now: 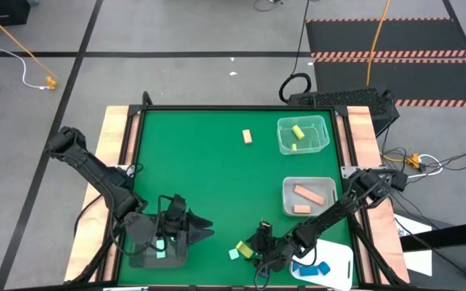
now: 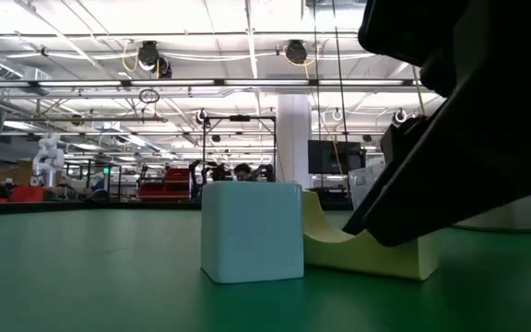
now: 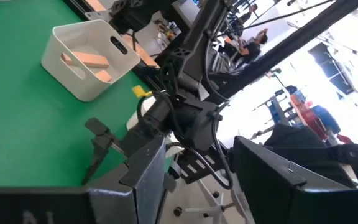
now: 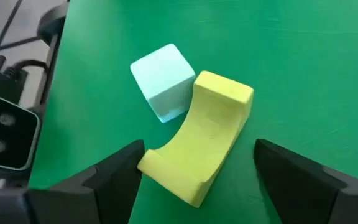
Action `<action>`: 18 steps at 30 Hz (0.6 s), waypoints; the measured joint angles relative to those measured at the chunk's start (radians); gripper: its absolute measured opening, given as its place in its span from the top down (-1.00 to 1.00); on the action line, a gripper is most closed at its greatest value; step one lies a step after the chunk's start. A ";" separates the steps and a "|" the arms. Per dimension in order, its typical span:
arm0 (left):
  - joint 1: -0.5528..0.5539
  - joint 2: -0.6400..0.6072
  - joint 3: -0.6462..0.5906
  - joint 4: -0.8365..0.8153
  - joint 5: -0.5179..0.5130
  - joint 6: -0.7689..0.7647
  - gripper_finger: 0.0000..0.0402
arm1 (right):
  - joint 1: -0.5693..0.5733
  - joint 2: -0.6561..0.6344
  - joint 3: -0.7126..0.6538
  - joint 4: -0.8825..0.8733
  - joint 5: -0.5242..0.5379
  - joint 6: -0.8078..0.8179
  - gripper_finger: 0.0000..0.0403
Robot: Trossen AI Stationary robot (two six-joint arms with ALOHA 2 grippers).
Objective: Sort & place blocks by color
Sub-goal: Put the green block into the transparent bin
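A mint green cube (image 4: 165,81) and a yellow arched block (image 4: 197,146) lie side by side, touching, near the table's near edge (image 1: 239,252). My right gripper (image 4: 197,180) is open just above the yellow block, one finger on each side, touching nothing. In the low view the cube (image 2: 252,231) stands in front of the yellow block (image 2: 367,244). One tan-pink block (image 1: 247,137) lies alone on the far part of the table. My left gripper (image 1: 196,230) waits open beside a dark tray (image 1: 148,259) that holds a mint block (image 1: 161,247).
A clear tray (image 1: 303,145) at the far right holds yellow blocks. A second clear tray (image 1: 308,208) holds tan-pink blocks. A white tray (image 1: 338,259) at the near right corner holds blue blocks. The table's middle is bare green surface.
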 joint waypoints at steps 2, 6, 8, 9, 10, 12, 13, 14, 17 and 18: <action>0.000 0.000 0.000 -0.007 0.000 0.010 0.05 | 0.000 0.006 0.000 -0.003 0.023 -0.030 -0.48; 0.000 0.000 0.000 -0.028 0.000 0.014 0.05 | -0.007 0.007 0.000 -0.020 0.049 -0.098 -0.48; 0.000 0.000 0.000 -0.033 0.000 0.016 0.05 | -0.014 0.007 0.000 -0.021 0.050 -0.102 -0.48; 0.000 0.000 0.000 -0.035 0.000 0.017 0.05 | -0.017 0.007 0.000 -0.021 0.050 -0.100 -0.47; 0.002 0.000 0.000 -0.038 0.000 0.017 0.05 | -0.022 0.007 0.000 -0.021 0.050 -0.096 -0.47; 0.004 0.000 0.000 -0.043 0.000 0.016 0.05 | -0.028 0.007 0.000 -0.021 0.049 -0.096 -0.43; 0.006 0.000 0.000 -0.044 0.000 0.016 0.05 | -0.031 0.007 0.000 -0.021 0.049 -0.096 -0.40; 0.006 0.000 0.000 -0.043 0.000 0.015 0.05 | -0.036 0.007 0.000 -0.021 0.048 -0.096 -0.36; 0.014 0.000 0.000 -0.044 -0.001 0.015 0.05 | -0.047 0.007 0.000 -0.021 0.048 -0.096 -0.18; 0.016 0.000 0.000 -0.044 0.000 0.016 0.05 | -0.050 0.007 0.000 -0.022 0.047 -0.096 -0.11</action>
